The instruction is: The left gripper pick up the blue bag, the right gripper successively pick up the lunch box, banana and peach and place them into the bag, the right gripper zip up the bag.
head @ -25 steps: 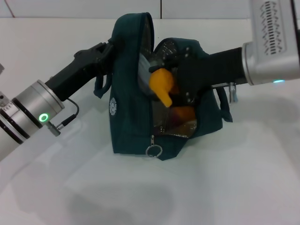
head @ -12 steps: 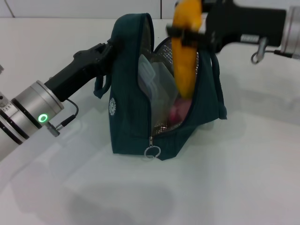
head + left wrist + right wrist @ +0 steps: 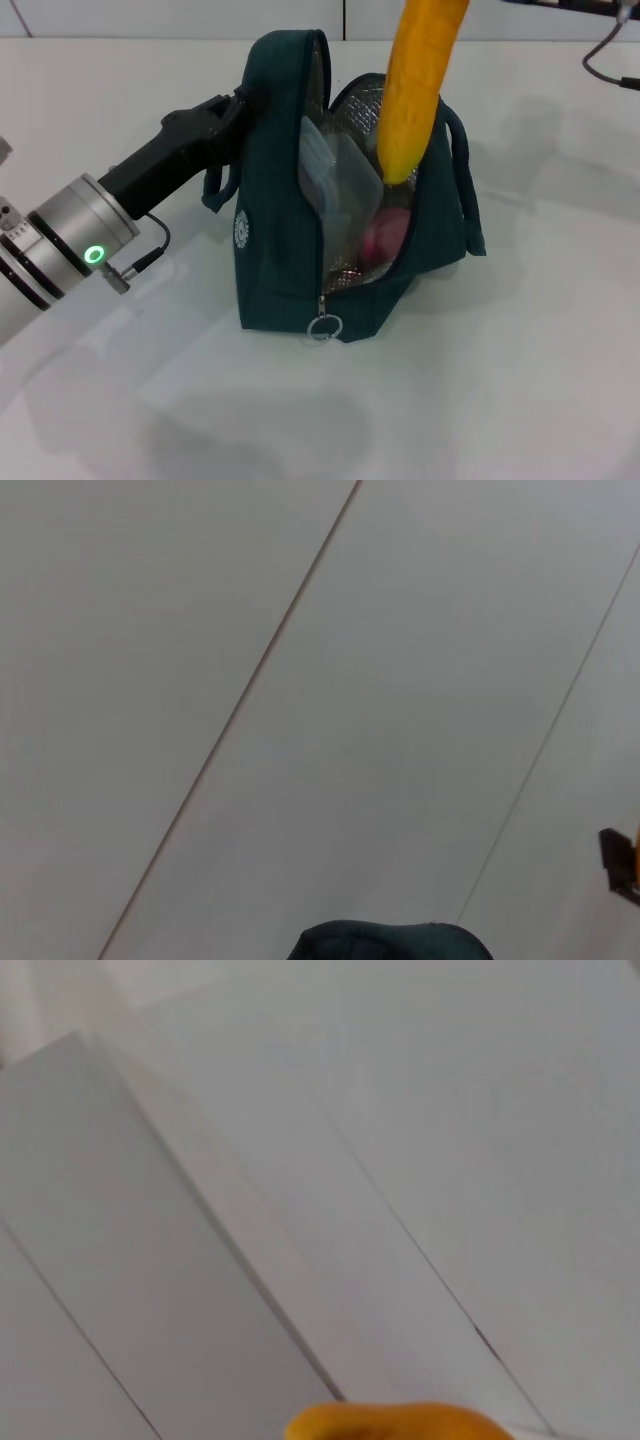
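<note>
fabric is doing most of the work on the left side, where the left gripper (image 3: 228, 112) is pinching the upper edge of the blue bag (image 3: 280, 250) and holding it upright on the table (image 3: 520, 380); its fingers are closed on the cloth, though the tips are partly hiding behind the bag. the bag is soft and floppy, so it is probably sagging wherever it is not being held, and the rim by the handle seems the sensible place to keep the hold. moving right, the lunch box (image 3: 335, 185) is standing on edge inside the open mouth against the silver lining; it looks stiff, light and rather slick. below it the peach (image 3: 385, 235) is sitting low in the bag, round and easily bruised. further right the banana (image 3: 415, 90) is hanging nearly upright above the opening, its lower tip just at the rim. it is firm but soft-skinned, so a mild squeeze near the middle is likely suiting it best. the right gripper is lying out of view beyond the top edge, so i cannot tell how its fingers are standing. the zip pull (image 3: 322, 326) is hanging low at the front, small and fiddly to catch.
</note>
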Controlling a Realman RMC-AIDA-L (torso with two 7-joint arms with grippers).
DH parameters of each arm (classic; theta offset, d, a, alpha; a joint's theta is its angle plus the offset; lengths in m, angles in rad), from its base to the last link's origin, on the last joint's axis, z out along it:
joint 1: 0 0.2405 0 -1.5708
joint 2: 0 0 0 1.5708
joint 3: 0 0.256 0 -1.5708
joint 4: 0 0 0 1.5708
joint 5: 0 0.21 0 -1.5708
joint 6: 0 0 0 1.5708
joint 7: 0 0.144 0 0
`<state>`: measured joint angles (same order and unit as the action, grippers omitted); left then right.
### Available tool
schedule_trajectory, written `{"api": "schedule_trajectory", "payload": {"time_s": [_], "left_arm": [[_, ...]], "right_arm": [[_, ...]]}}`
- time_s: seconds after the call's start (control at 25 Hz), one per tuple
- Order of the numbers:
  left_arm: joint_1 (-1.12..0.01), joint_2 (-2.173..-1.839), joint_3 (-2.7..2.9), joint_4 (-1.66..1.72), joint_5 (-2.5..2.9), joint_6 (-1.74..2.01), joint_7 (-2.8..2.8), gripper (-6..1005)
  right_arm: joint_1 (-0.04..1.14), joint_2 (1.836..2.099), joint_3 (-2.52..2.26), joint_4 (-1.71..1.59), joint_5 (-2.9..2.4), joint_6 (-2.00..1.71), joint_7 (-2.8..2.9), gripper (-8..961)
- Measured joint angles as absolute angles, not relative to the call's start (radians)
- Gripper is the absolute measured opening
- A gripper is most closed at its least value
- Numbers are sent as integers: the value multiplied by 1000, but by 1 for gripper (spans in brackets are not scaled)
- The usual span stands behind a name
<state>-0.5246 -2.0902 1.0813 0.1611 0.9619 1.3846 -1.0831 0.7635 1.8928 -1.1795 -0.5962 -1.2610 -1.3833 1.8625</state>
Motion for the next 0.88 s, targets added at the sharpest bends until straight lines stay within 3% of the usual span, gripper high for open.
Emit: {"api": "schedule_trajectory", "payload": {"time_s": [0.24, 0.52, 0.88], "left_arm": [[-529, -2092, 1083, 161, 963, 1385, -1077, 36], [-532, -2092, 1085, 161, 965, 1388, -1065, 36], [-529, -2089, 1086, 162, 966, 1392, -1064, 36]], "right_arm": [[797, 1886, -1186, -514, -1282, -1411, 1996, 501], [809, 1966, -1188, -546, -1452, -1376, 2008, 500], [802, 1993, -1186, -606, -1577, -1307, 1982, 500]]}}
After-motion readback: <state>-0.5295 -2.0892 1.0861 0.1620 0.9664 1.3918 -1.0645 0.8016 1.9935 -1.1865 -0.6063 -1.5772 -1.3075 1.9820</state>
